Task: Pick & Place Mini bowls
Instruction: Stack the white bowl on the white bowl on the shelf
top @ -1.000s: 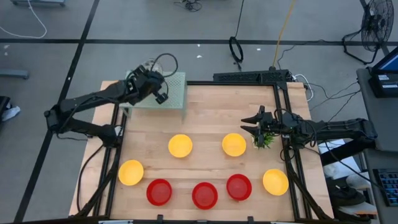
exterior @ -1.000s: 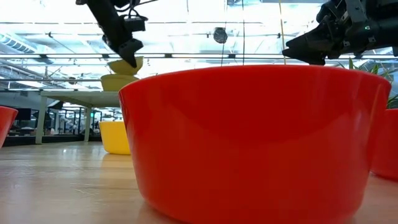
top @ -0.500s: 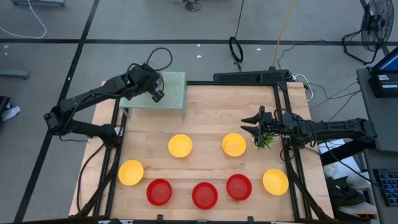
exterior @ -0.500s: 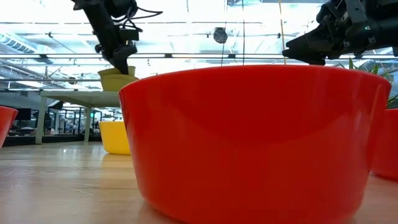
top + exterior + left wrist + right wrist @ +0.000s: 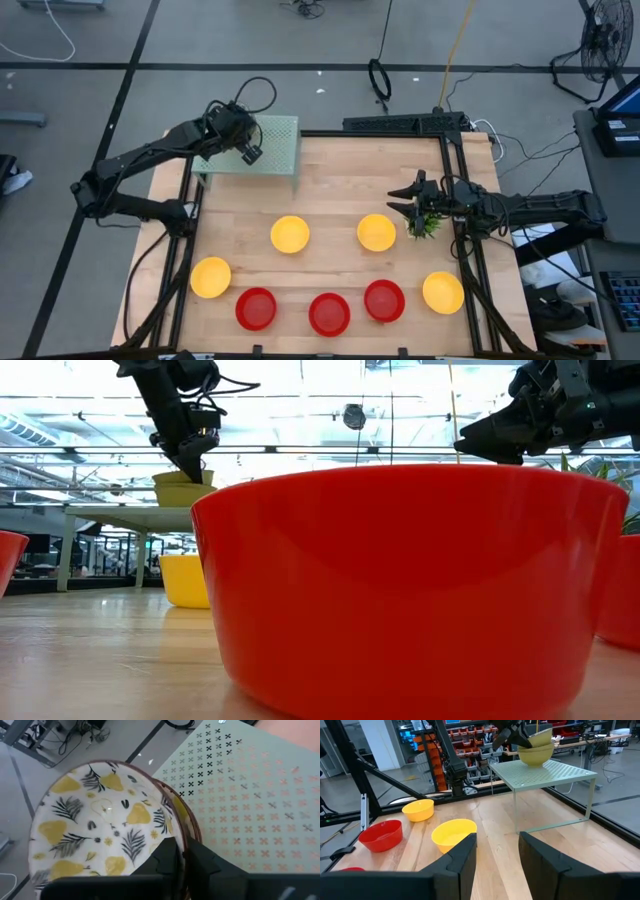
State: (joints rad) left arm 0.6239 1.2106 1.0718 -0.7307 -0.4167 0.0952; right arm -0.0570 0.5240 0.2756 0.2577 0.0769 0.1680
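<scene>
A white mini bowl with yellow pears and leaves (image 5: 100, 825) sits nested in another bowl (image 5: 536, 752) on the pale green perforated shelf (image 5: 278, 150) at the table's far left. My left gripper (image 5: 238, 135) is shut on its rim and slants down over the stack (image 5: 185, 488). On the wood lie several yellow bowls (image 5: 290, 234) and three red bowls (image 5: 329, 313). My right gripper (image 5: 405, 200) hangs open and level at the right, beside a small green plant (image 5: 425, 226), touching nothing. My left gripper pinches the patterned bowl's rim (image 5: 172, 832), one finger (image 5: 165, 857) inside the bowl and the other (image 5: 202, 862) outside. The fingers slant down from above on the side toward the shelf's middle. The bowl sits upright in the bowl beneath it.
The shelf stands on thin legs (image 5: 590, 800) with free room beneath. A black frame (image 5: 465, 250) runs along the table's right side and another along its left. The red bowl (image 5: 400, 580) closest to the table's near edge fills the low view. Bare wood lies between the shelf and the yellow bowls.
My left gripper has swung toward the table's far left corner, sunk a little and turned. The patterned bowl, held tilted above the stack before, has come down and now sits in the bowl below it.
</scene>
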